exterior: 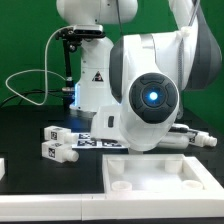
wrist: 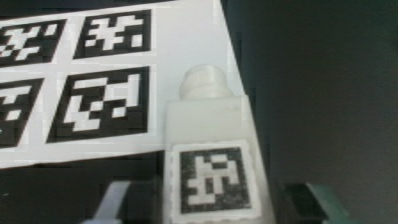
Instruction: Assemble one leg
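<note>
**Wrist view.** A small white plastic leg (wrist: 210, 120), with a short round stem and a blocky square end bearing a black-and-white marker tag, sits between the two grey fingers (wrist: 118, 203) of the gripper (wrist: 214, 205). The stem points away from the gripper, and the tagged square end lies nearest it. One finger stands just beside each side face of the square end. The picture is blurred and cut off at that point, so it cannot be told whether the jaws press on the leg or stand slightly clear of it.

The thin flat white marker board (wrist: 89, 80) shows four square tags. It lies on the black table (wrist: 338, 90) beside the leg. The leg overlaps the board's edge in the picture; contact between them cannot be determined.

**Exterior view.** The white robot arm (exterior: 150, 95), with a lit blue ring on one joint, fills the centre and hides the gripper and the leg. Two further white tagged legs (exterior: 55, 133) lie near each other on the table, toward the exterior view's left. A large flat white square tabletop with raised rim (exterior: 150, 172) lies in the foreground, apart from them.
</note>
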`<state>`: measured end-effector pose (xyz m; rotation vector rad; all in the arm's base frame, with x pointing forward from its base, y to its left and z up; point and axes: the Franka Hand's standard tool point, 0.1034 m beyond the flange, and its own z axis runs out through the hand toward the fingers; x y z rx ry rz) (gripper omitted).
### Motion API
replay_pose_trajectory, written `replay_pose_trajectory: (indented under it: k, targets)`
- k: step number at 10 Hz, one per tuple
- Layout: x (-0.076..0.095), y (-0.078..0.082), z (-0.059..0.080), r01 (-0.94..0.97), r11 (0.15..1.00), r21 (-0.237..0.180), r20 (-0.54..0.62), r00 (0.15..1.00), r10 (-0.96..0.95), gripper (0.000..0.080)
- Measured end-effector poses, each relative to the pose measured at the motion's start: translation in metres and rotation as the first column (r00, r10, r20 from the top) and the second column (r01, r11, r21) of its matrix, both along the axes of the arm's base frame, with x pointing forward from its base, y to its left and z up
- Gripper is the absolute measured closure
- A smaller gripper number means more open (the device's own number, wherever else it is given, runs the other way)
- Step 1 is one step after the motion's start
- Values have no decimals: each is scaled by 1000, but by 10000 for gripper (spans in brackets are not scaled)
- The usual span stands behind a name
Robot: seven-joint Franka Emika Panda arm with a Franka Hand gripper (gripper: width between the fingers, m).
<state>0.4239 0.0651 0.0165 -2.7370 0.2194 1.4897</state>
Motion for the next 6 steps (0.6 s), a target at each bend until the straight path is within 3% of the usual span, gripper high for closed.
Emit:
replay_pose_trajectory:
  k: [1,2,4,5,6]
  targets:
    - [8,12,14,-14,1000,13,34,999,14,515]
    - [20,19,37,-21,999,32,65,998,19,515]
    - [61,14,78,-18,998,68,221,975,2,515]
    - [72,10,86,-26,997,77,268,963,4,515]
    - [72,8,75,-27,999,43,331,943,12,514]
